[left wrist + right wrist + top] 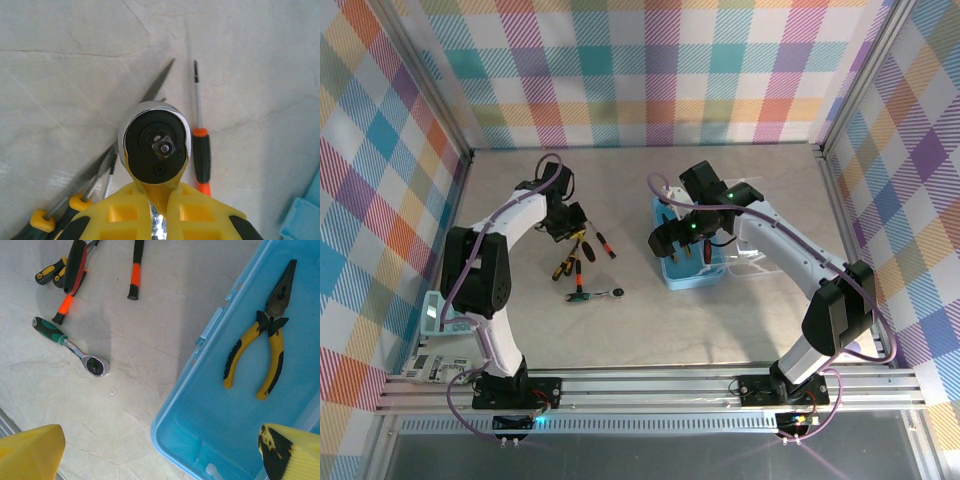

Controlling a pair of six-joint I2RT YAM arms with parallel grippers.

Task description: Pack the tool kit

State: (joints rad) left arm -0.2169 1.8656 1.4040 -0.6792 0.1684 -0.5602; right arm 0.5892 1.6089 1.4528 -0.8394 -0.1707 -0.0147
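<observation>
My left gripper (155,192) is shut on the shaft of a ratchet wrench (155,145), whose chrome head sticks out past the yellow fingertips, just above the table. Under it lie a red-and-black screwdriver (201,155) and yellow-handled screwdrivers (40,220). A second ratchet wrench (70,347), green-handled, lies flat on the table. The light-blue box (200,440) stands open with yellow-and-black pliers (262,355) inside. My right gripper (160,460) hangs open over the box's near-left corner, nothing between its fingers. From above, the left gripper (572,222) is over the tool pile and the right gripper (682,245) over the box (685,278).
The box's clear lid (752,262) lies open to its right. A white device with labels (435,345) sits at the table's front left, beside the left arm. Bare table lies between the loose tools and the box.
</observation>
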